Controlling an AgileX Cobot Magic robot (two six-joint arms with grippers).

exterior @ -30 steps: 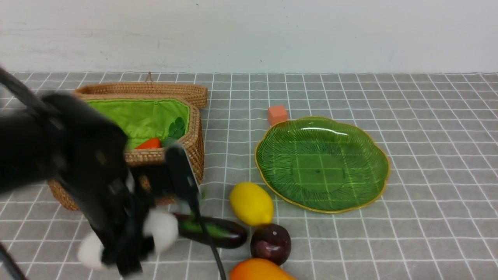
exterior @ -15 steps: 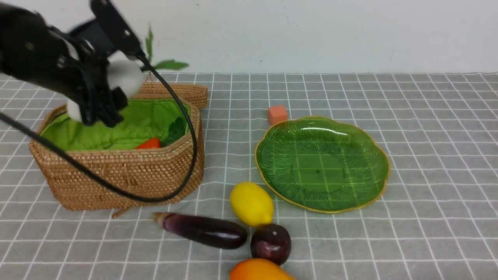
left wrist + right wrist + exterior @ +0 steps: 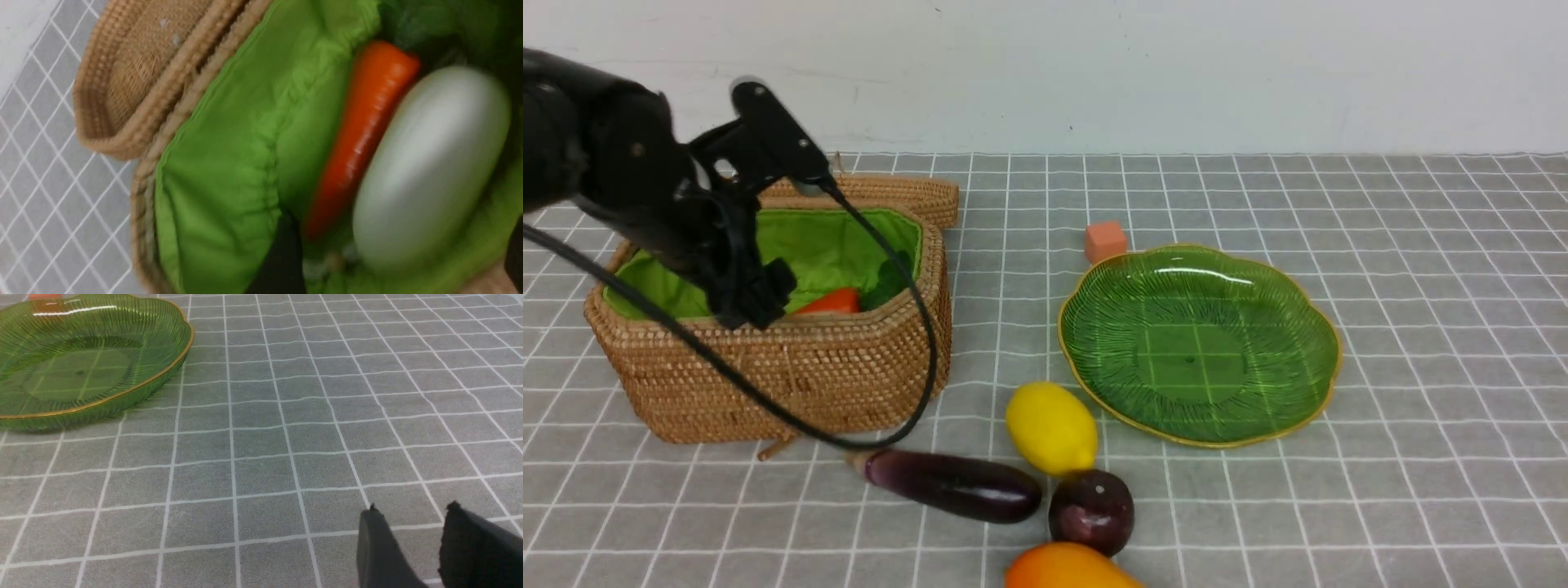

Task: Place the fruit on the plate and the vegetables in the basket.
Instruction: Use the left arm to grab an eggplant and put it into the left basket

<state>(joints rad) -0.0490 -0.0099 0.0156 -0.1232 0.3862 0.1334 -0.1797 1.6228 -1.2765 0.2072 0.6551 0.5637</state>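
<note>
The grey checked cloth (image 3: 1421, 457) carries everything. On it, the woven basket (image 3: 792, 384) stands open on the robot's left, with its lid (image 3: 882, 192) lying behind it. The green glass plate (image 3: 1201, 343) sits well apart to the right and holds no fruit yet.

The left gripper (image 3: 752, 296) hangs over the basket's green lining. Half a second ago it carried the white radish there, leaves in the air. Now its fingers (image 3: 282, 257) stand wide with nothing clamped between them. The left wrist view shows the radish (image 3: 429, 167) down inside the basket, lying against an orange carrot (image 3: 363, 126). That picture is smeared, so the radish may not have come to rest yet. From the front, the basket wall and the gripper hide it.

That puts one of the two vegetables where it belongs. The other, the purple eggplant (image 3: 952, 486), lies on the cloth just in front of the basket, its blunt end close to the fruit. I judge it the left arm's next pick, and the arm's trailing cable droops right over its stem end, which could snag.

The mango (image 3: 1066, 572), cut off by the front view's lower edge, the lemon (image 3: 1051, 427) and the dark plum (image 3: 1092, 512) are bunched together between basket and plate, all untouched.

The right gripper (image 3: 412, 506) hovers low over bare cloth near the plate, fingers a narrow gap apart and empty.

A small orange cube (image 3: 1105, 241) sits just behind the plate's rim.
</note>
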